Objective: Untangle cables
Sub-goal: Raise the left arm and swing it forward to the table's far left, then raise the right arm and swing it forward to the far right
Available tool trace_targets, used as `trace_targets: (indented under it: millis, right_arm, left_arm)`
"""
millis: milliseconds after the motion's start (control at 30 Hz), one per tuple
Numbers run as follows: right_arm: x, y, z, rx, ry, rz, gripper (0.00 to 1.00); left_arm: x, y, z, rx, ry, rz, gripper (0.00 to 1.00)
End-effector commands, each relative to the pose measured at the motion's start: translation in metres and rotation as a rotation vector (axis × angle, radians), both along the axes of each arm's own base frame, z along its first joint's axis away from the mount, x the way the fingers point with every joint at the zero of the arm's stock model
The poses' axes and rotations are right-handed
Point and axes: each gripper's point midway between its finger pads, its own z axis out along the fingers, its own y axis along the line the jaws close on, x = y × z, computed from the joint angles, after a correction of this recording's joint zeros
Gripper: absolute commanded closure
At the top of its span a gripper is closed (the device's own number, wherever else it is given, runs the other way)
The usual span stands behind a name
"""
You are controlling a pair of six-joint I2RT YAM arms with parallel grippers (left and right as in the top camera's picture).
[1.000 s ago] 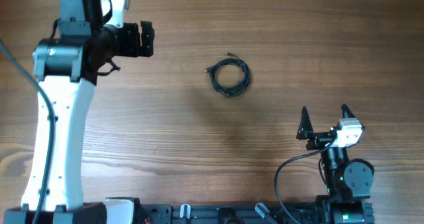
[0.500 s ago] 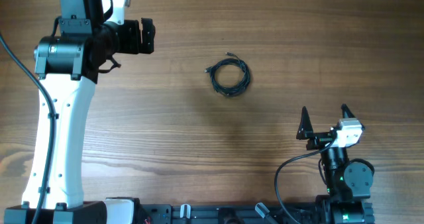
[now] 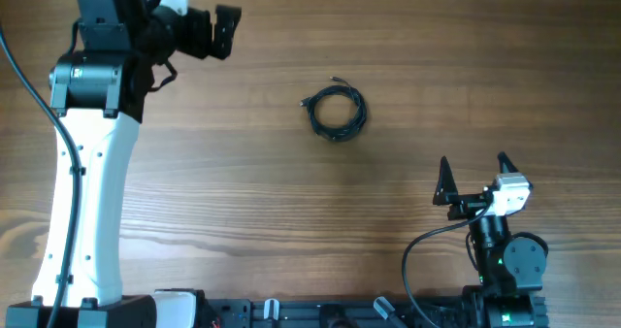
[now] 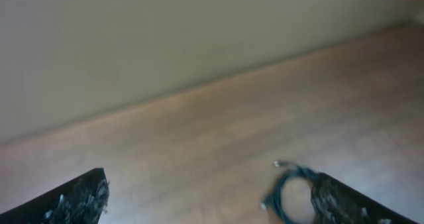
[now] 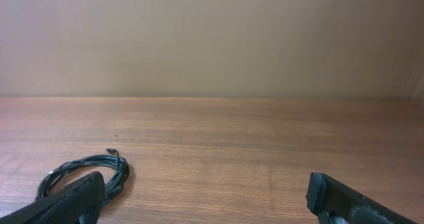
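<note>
Left end effector has swung toward the far side (and slightly rightward).

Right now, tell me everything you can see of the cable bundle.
The cables are thin black cords wound together into one small, roughly round coil. The loops overlap, so single strands cannot be told apart. Two short ends stick out at its upper left, one with a small pale plug tip. The cord looks flexible and rubbery. The coil lies flat, not yet untangled, near the middle of the wooden table, a little towards the far side. It touches only the tabletop.
</note>
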Motion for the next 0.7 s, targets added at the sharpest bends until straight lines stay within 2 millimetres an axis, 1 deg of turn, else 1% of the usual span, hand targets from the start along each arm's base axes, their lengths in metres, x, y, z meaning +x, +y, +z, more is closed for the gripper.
trace_targets:
  millis: [0, 133, 200, 267, 333, 400, 467, 500, 533, 600, 667]
  right_arm:
    - [0.0, 0.002, 0.0, 0.087, 0.004, 0.014, 0.0]
    - [0.001, 0.002, -0.004, 0.208, 0.031, 0.007, 0.0]
    - [0.002, 0.0, -0.008, 0.26, 0.052, -0.005, 0.0]
    - [0.002, -0.002, -0.013, 0.311, 0.091, -0.027, 0.0]
    - [0.001, -0.003, -0.017, 0.312, 0.142, -0.038, 0.0]
    - [-0.002, -0.003, -0.014, 0.291, 0.183, -0.043, 0.0]
    - [-0.004, -0.003, -0.003, 0.264, 0.197, -0.042, 0.0]
    - [-0.006, -0.003, 0.008, 0.252, 0.197, -0.041, 0.0]
    - [-0.007, -0.003, 0.015, 0.248, 0.195, -0.041, 0.0]
    - [-0.01, -0.003, 0.041, 0.248, 0.175, -0.038, 0.0]
    - [-0.012, -0.003, 0.062, 0.244, 0.159, -0.036, 0.0]
  left_arm:
    - [0.0, 0.001, 0.037, -0.022, -0.113, 0.031, 0.0]
    - [-0.005, 0.019, 0.044, -0.022, -0.14, 0.147, 0.0]
    - [-0.009, 0.028, 0.04, -0.001, -0.152, 0.193, 0.0]
    - [-0.012, 0.037, 0.029, 0.02, -0.156, 0.24, 0.0]
    - [-0.015, 0.044, 0.013, 0.039, -0.157, 0.279, 0.0]
    - [-0.019, 0.05, -0.001, 0.029, -0.156, 0.318, 0.0]
    - [-0.023, 0.052, -0.013, 0.002, -0.155, 0.339, 0.0]
    - [-0.025, 0.052, -0.018, -0.008, -0.154, 0.344, 0.0]
    - [-0.026, 0.052, -0.021, -0.016, -0.154, 0.347, 0.0]
    - [-0.027, 0.052, -0.028, -0.016, -0.151, 0.35, 0.0]
    - [-0.026, 0.052, -0.029, -0.016, -0.152, 0.352, 0.0]
